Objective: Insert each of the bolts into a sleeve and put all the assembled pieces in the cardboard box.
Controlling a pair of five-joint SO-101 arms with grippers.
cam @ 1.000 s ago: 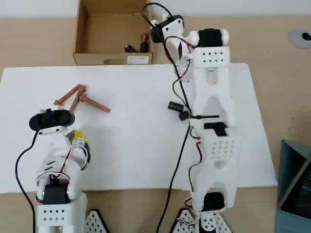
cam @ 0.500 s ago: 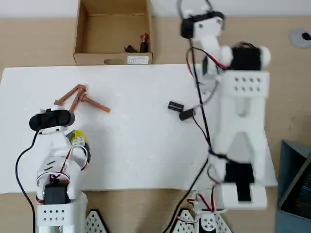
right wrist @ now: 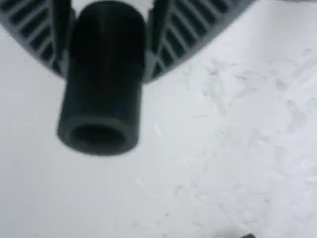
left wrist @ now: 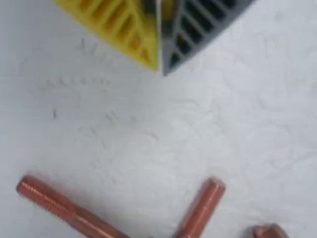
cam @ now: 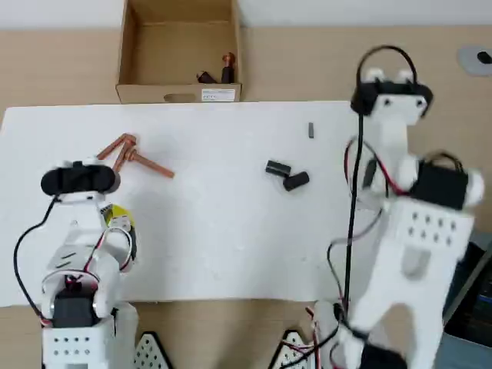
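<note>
Three copper bolts lie in a loose pile on the white mat, at its left side. In the left wrist view, bolts lie just beyond my left gripper, whose yellow and grey fingers are shut with nothing between them. Two black sleeves lie side by side mid-mat. My right gripper is shut on another black sleeve, hollow end outward, above the white mat. The right arm's wrist hangs over the mat's far right corner. The cardboard box holds assembled pieces.
A small dark piece lies on the mat between the sleeves and the right arm. A grey bin stands off the mat at the right edge. The left arm's wrist hovers just short of the bolt pile.
The right arm has swung away from the box's right corner to the mat's far right side. The left arm has shifted slightly.
</note>
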